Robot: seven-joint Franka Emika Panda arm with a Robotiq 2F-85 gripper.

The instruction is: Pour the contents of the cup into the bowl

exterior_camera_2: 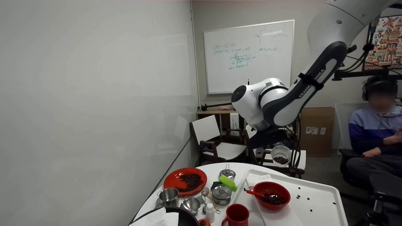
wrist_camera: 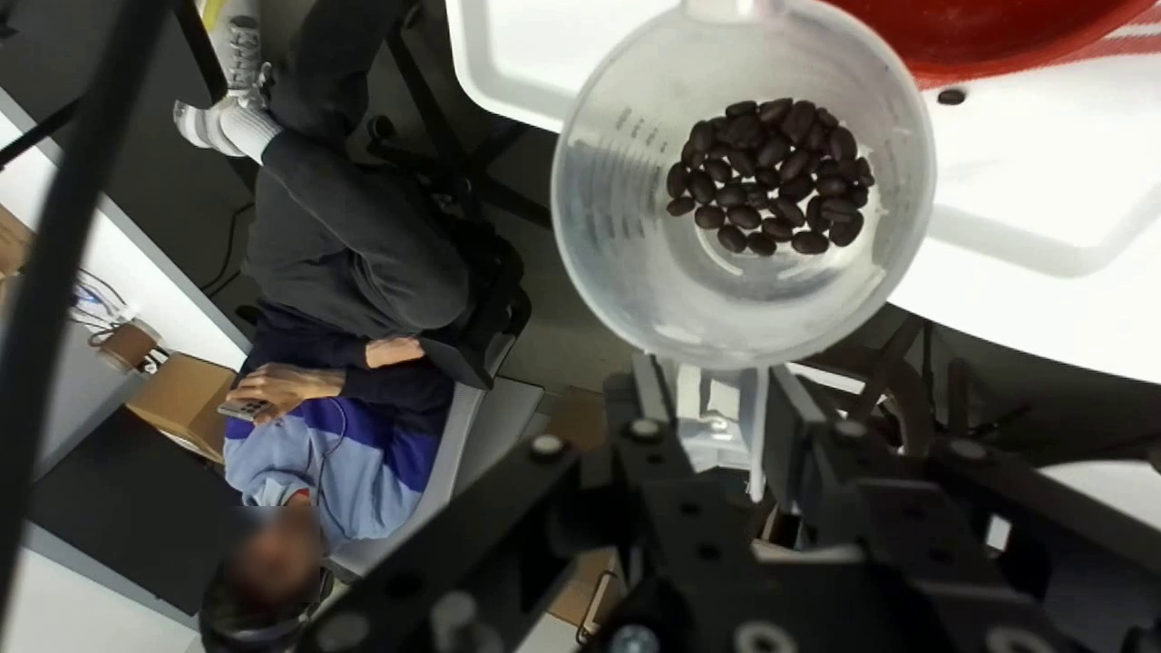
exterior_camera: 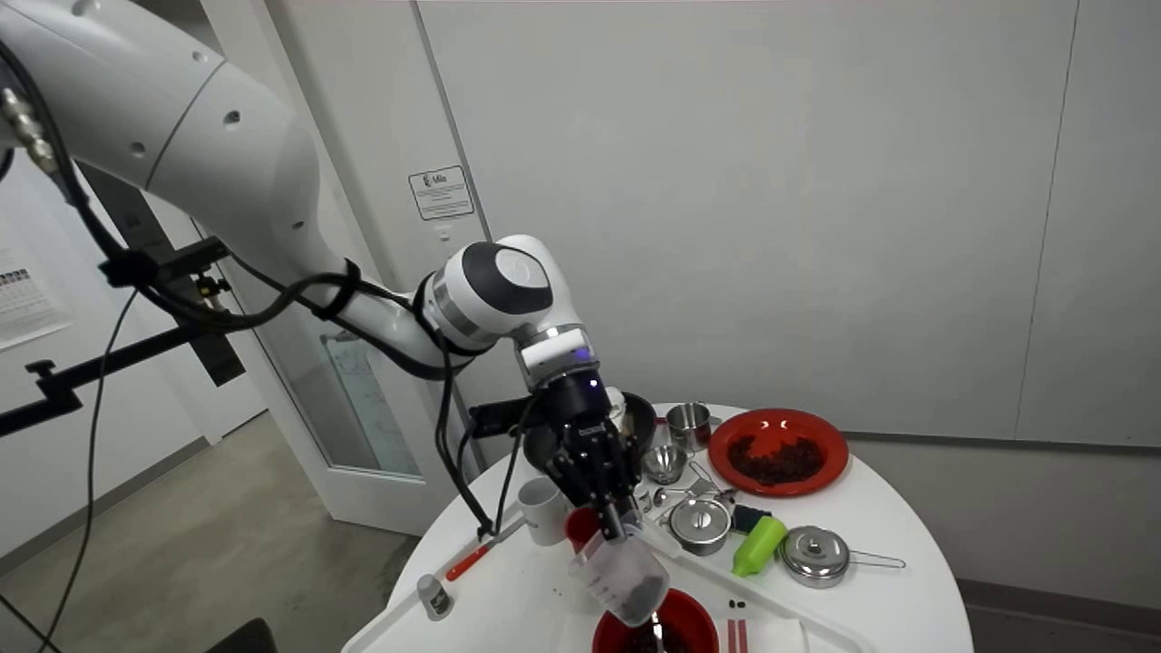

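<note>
My gripper (wrist_camera: pixel 717 390) is shut on the handle of a clear plastic measuring cup (wrist_camera: pixel 626 263), which holds dark beans (wrist_camera: pixel 766 177). The measuring cup is in the air and tilted in an exterior view (exterior_camera: pixel 626 576); its beans also show in an exterior view (exterior_camera_2: pixel 280 160). The red bowl (exterior_camera_2: pixel 274 185) stands on the white tray with dark beans and a red-handled spoon in it. The bowl's edge (wrist_camera: pixel 1007 41) is beside the measuring cup in the wrist view. The small red cup (exterior_camera_2: pixel 237 215) stands on the tray, partly behind the gripper in an exterior view (exterior_camera: pixel 581 526).
A white tray (exterior_camera_2: pixel 326 194) bears loose beans. A red plate (exterior_camera_2: pixel 169 180) with beans, a lidded steel pot (exterior_camera_2: pixel 221 193), a green bottle (exterior_camera_2: pixel 228 183) and a black pan (exterior_camera_2: pixel 185 219) crowd one side. A white mug (exterior_camera: pixel 542 512) and a grey shaker (exterior_camera: pixel 434 597) stand nearby.
</note>
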